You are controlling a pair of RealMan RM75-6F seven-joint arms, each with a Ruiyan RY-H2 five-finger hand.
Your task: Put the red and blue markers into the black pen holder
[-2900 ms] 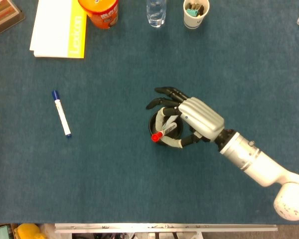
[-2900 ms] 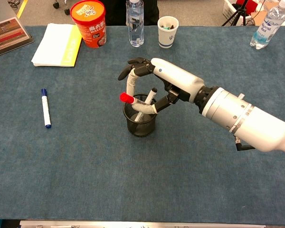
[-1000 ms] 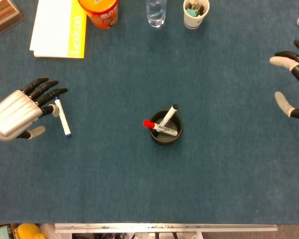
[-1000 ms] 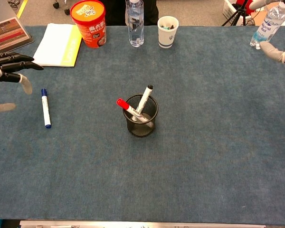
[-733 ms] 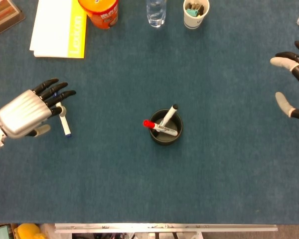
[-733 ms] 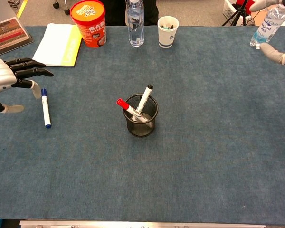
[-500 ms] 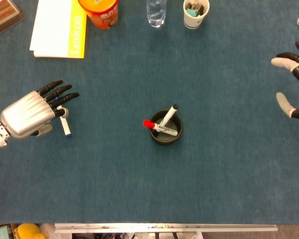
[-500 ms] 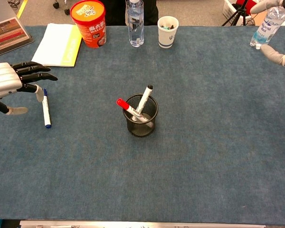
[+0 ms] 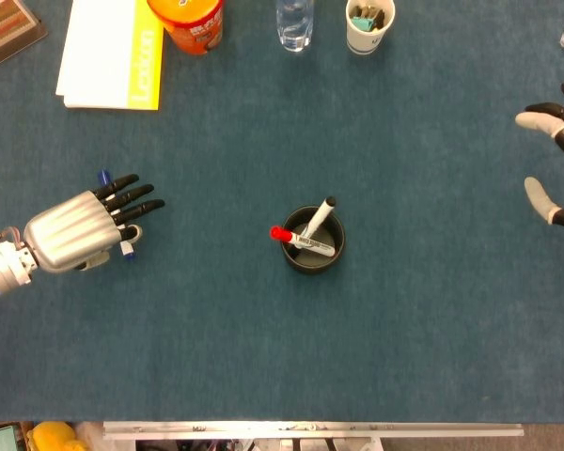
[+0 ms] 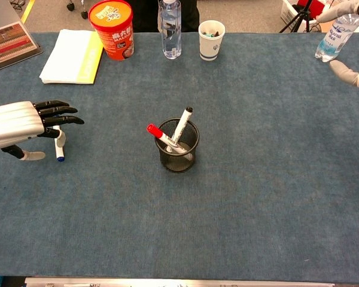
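The black mesh pen holder [image 9: 311,252] [image 10: 178,146] stands mid-table with the red-capped marker [image 9: 299,239] [image 10: 160,135] and a black-capped marker [image 9: 319,218] [image 10: 182,124] leaning in it. The blue marker [image 9: 126,248] [image 10: 59,150] lies on the blue cloth at the left, mostly hidden under my left hand [image 9: 85,229] [image 10: 25,125]. That hand hovers over it with fingers spread, holding nothing. My right hand [image 9: 556,169] [image 10: 347,42] is at the far right edge, fingers apart and empty.
Along the far edge stand an orange tub [image 10: 111,28], a water bottle [image 10: 170,27], a paper cup [image 10: 211,39] and a white-and-yellow book [image 10: 72,56]. Another bottle [image 10: 335,36] stands at the far right, by my right hand.
The right hand let go of the red marker in the holder and withdrew to the far right. The left hand came in from the left and moved over the blue marker.
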